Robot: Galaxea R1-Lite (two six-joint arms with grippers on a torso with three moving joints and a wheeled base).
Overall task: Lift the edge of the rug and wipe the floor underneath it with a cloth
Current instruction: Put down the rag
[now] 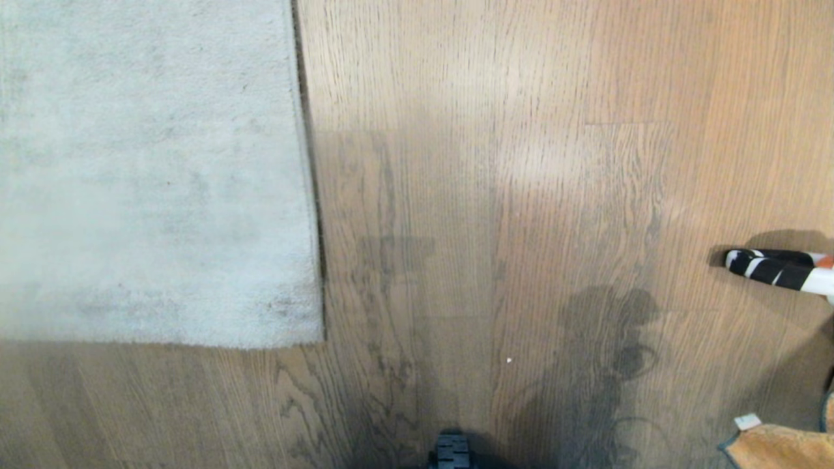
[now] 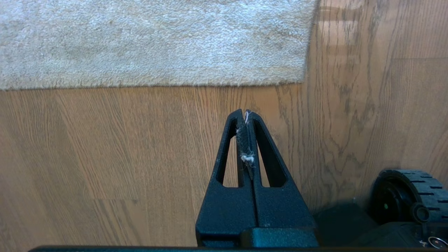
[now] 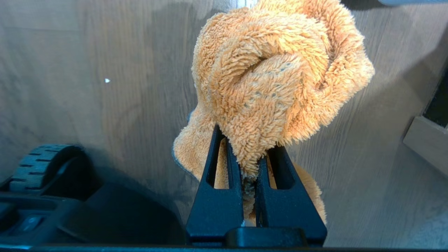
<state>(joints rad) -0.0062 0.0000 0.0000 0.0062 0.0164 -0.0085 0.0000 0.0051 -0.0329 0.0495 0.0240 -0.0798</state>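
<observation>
I hold the small fluffy orange plush cloth in the right gripper, whose jaws are nearly closed, pinching a bunched fold; the rest of the cloth balloons in a loose wad beyond the fingertips. The left gripper is fully closed on nothing, with only lint stuck between its pads, and hovers over the brown oak-look plank floor just short of the near border of the pale grey-beige short-pile rug. The rug edge lies flat on the floor, not yet lifted, with its square corner facing the robot.

Risks, as I judge them:
- The thin border sits flush on the planks. A closed left gripper cannot get under it; if the fingers open late, they may only push the pile.
- The cloth is held by one fold. Dragging it under the rug could pull it free.
- The rug is large, so a corner lifted by a shallow pinch may slip out.
- A black-and-white striped object lies at the floor's right side, and could snag the right arm.

Count: one rug, one cloth, two grippers, one striped object, one white speck on the floor.
</observation>
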